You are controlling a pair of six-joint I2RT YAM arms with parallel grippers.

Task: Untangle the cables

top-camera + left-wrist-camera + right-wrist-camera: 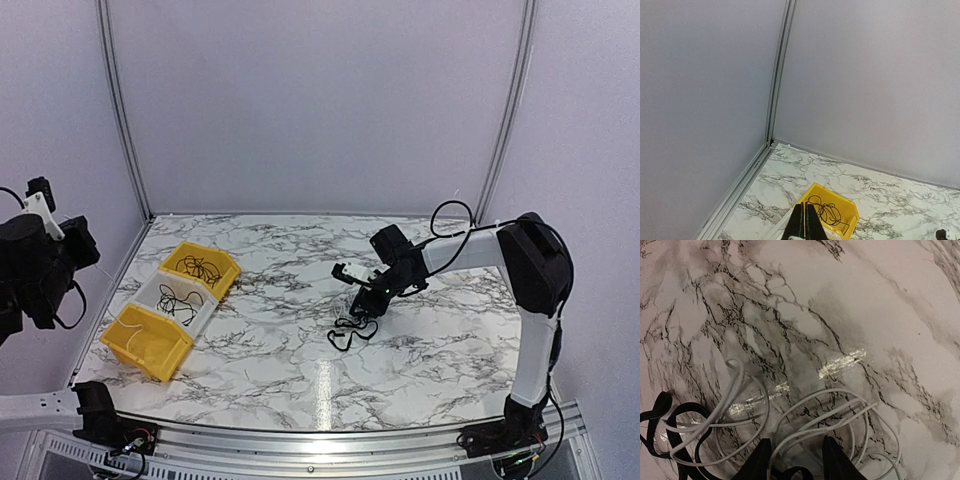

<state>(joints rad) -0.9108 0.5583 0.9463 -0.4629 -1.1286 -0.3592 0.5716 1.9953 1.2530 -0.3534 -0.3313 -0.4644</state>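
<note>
Three bins stand in a row at the left of the table (300,250). The far yellow bin (230,275) holds a loose black cable (205,268), which the left wrist view also shows coiled inside it (826,211). The white bin (150,288) next to it holds another black cable (178,298). What lies in the near yellow bin (165,352) cannot be made out.

The clump (352,330) lies on the table near its middle, well apart from the bins. Up close it is white wires (830,410) in overlapping loops with a thicker black wire (662,412) at the left. From above the white strands are nearly lost against the marble, and the right gripper (362,305) covers the clump's far edge. In the right wrist view the loops run off the bottom and left edges, so their ends are unseen.

The right arm (470,245) reaches leftward and down, its gripper (797,462) low over the clump. Its fingers (761,462) stand apart, white strands crossing the gap between them; nothing looks pinched. The left arm (40,265) is raised at the far left, off the table. Only the tips of the left gripper (804,222) show, pressed together on a thin white cable, pointing toward the far yellow bin (852,210).
</note>
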